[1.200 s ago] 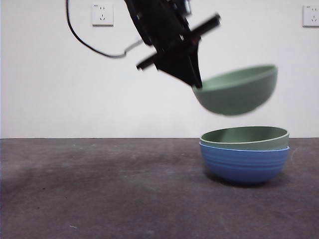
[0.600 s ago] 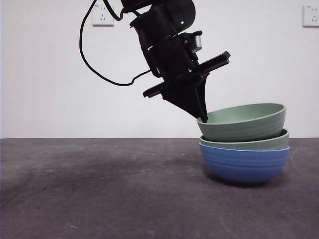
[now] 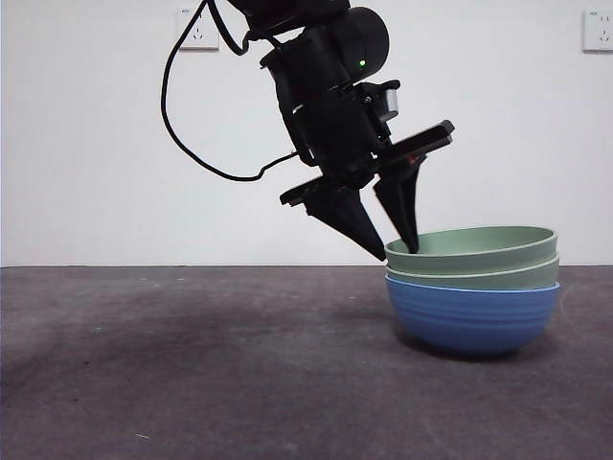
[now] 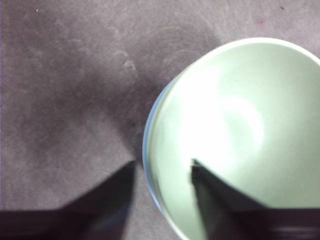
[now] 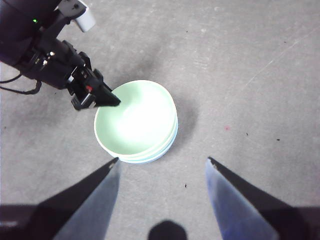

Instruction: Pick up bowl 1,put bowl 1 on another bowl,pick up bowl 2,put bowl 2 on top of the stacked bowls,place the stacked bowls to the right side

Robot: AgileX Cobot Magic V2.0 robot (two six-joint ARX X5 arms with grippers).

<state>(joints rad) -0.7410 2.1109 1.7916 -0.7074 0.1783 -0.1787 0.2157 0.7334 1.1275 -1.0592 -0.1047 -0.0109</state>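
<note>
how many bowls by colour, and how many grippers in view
pale green bowls: 2, top and middle
blue bowl: 1
grippers: 2, left gripper open astride the top rim, right gripper open above
total: 5

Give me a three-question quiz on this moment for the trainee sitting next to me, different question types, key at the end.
1. True or false: the left gripper is clamped shut on the rim of the top green bowl.
2. Multiple choice: the blue bowl is A) bottom of the stack, B) middle of the stack, C) alone on the table.
3. Short answer: where is the right gripper relative to the bowls?

Key:
1. False. Its fingers are spread, one inside the rim and one outside.
2. A. Both green bowls are nested in it.
3. It hangs above the stack with its fingers open, touching nothing.
</note>
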